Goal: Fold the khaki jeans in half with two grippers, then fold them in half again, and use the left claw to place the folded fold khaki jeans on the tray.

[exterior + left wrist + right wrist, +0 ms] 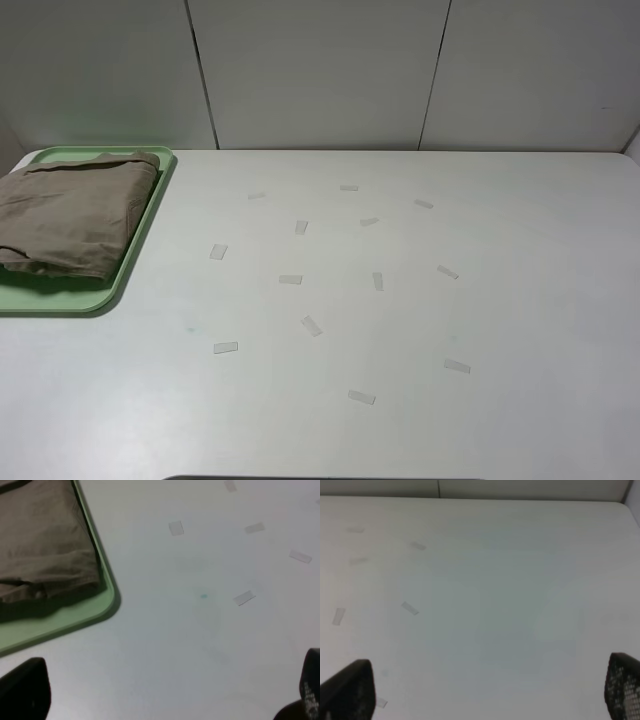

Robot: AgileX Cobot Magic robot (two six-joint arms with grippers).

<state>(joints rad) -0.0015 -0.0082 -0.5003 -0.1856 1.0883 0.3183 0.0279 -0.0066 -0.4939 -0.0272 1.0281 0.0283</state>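
Sitting folded on the tray [140, 245] at the worktop's [400, 330] far left corner, the khaki jeans [75, 215] are done. Left hand [165, 695] hangs wide open just off the tray's corner, holding nothing. Right hand [485, 692] is wide open too, well away over bare worktop.

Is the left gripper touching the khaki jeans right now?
Apart. The left wrist view shows the left gripper with open jaws over bare table, well clear of the folded khaki jeans lying on the tray.
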